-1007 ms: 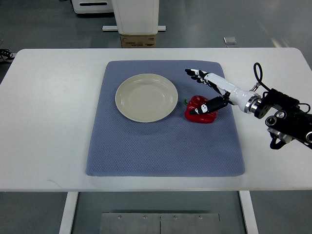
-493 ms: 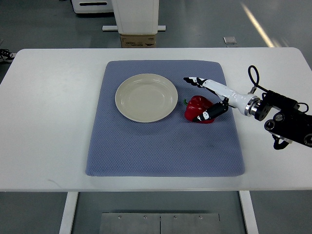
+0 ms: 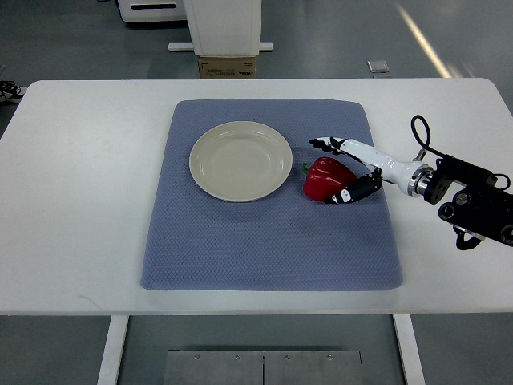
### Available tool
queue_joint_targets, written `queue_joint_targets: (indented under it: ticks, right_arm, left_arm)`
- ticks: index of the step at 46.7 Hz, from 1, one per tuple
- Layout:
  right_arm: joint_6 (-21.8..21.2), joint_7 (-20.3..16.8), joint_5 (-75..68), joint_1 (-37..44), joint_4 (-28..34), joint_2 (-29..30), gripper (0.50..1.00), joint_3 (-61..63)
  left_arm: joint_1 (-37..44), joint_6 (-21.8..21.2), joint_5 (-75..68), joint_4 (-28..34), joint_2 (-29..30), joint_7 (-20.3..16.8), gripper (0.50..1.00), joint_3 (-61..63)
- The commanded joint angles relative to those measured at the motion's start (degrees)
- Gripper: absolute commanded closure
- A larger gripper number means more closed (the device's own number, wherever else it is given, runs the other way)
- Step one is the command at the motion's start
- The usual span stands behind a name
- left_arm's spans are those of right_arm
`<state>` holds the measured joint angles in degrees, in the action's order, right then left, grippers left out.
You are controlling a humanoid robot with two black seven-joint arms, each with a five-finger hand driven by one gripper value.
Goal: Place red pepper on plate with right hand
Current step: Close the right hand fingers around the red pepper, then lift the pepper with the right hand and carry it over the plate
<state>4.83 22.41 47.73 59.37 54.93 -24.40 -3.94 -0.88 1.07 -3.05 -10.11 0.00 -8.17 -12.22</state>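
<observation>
The right hand (image 3: 350, 170) had lowered around the red pepper (image 3: 327, 179); its fingers were apart, cupping but not yet clamping; the plate (image 3: 240, 160) waited empty.

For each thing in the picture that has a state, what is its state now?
red pepper: lying on the blue mat, right of the plate, not on it.
plate: empty, flat on the mat.
blue mat: spread flat on the white table.
right hand: fingers spread around the pepper's right side, not clearly closed on it.
</observation>
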Motion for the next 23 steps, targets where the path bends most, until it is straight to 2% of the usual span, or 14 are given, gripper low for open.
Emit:
queue_joint_targets:
  ticks: [1,13,18,21,23]
  right_arm:
    - [-0.1,0.0,0.0,0.0,0.0,0.1,0.578,0.0]
    - [-0.1,0.2,0.2,-0.1,-0.3,0.1,0.647,-0.7]
    - [-0.1,0.2,0.2,-0.1,-0.5,0.1,0.730,-0.6]
    - [-0.1,0.3,0.2,-0.1,-0.7,0.1,0.837,-0.6]
    - [-0.1,0.2,0.1,-0.1,-0.9,0.1,0.883,-0.6]
  left_arm:
    - [0.0,0.0,0.0,0.0,0.0,0.0,0.500,0.0]
    - [0.0,0.0,0.1,0.0,0.0,0.0,0.500,0.0]
    - [0.0,0.0,0.1,0.0,0.0,0.0,0.500,0.0]
    - [0.0,0.0,0.1,0.0,0.0,0.0,0.500,0.0]
    - [0.0,0.0,0.1,0.0,0.0,0.0,0.500,0.0]
